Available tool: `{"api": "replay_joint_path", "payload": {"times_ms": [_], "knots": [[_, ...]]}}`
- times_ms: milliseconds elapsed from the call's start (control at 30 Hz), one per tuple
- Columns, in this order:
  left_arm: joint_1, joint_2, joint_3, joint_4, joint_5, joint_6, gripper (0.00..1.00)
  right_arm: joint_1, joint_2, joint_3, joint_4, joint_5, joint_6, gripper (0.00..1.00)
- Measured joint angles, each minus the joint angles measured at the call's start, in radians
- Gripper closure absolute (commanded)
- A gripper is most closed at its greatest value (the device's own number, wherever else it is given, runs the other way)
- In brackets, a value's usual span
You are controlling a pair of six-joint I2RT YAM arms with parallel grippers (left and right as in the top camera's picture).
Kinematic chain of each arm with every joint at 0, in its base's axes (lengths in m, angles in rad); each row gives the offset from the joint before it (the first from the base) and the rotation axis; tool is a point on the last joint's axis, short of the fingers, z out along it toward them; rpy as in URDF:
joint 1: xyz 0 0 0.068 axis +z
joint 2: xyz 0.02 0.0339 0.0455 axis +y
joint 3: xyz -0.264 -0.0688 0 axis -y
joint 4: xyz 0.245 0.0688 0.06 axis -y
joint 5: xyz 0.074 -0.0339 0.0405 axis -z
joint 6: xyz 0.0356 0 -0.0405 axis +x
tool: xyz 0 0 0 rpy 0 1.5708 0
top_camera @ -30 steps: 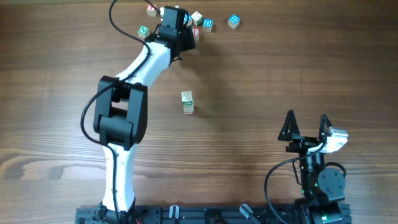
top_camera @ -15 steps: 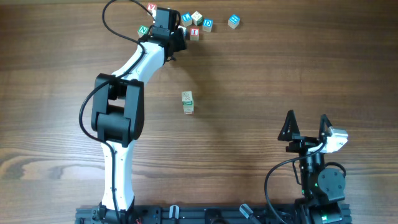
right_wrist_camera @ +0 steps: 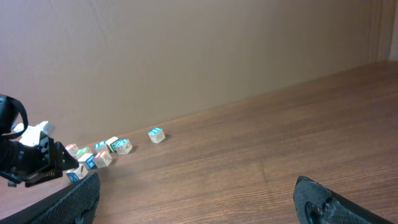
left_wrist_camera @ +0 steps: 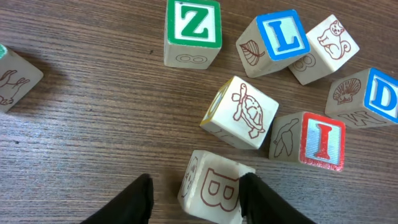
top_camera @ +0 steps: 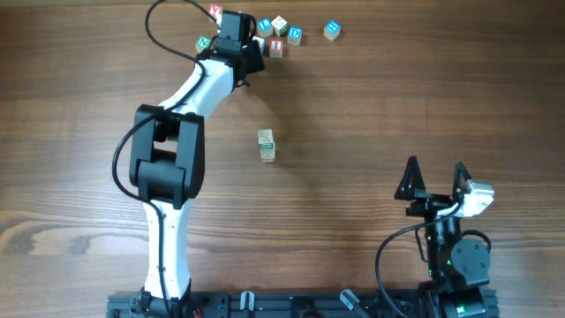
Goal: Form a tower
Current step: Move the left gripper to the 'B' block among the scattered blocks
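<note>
The tower stands mid-table, a narrow column of pale cubes with green and white faces. My left gripper is far from it, among the loose cubes at the back edge. Its fingers straddle a pale cube with a red B. The right finger touches that cube, while the left finger stands apart from it with bare wood between. My right gripper hangs open and empty at the front right, its jaws spread wide.
Loose cubes crowd the B cube: a turtle cube just beyond it, a red I, a green Z, a blue L, and a blue D. A blue cube sits apart, further right.
The left arm has shifted a little left and toward the back edge, then held still. Its fingers have narrowed around the B cube. The right arm has not moved.
</note>
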Motion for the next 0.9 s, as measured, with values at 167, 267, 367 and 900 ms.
{"api": "replay_joint_path", "payload": {"times_ms": [167,267,367,900], "knots": [[0.0,0.001,0.0,-0.001,0.0,-0.001,0.32,0.0,0.0,0.0,0.0,0.0,0.0,0.0],[0.0,0.005,0.0,0.005,0.0,0.001,0.37,0.0,0.0,0.0,0.0,0.0,0.0,0.0],[0.0,0.005,0.0,0.008,0.004,0.0,0.44,0.0,0.0,0.0,0.0,0.0,0.0,0.0],[-0.003,0.018,0.002,0.017,0.031,0.0,0.62,0.0,0.0,0.0,0.0,0.0,0.0,0.0]]}}
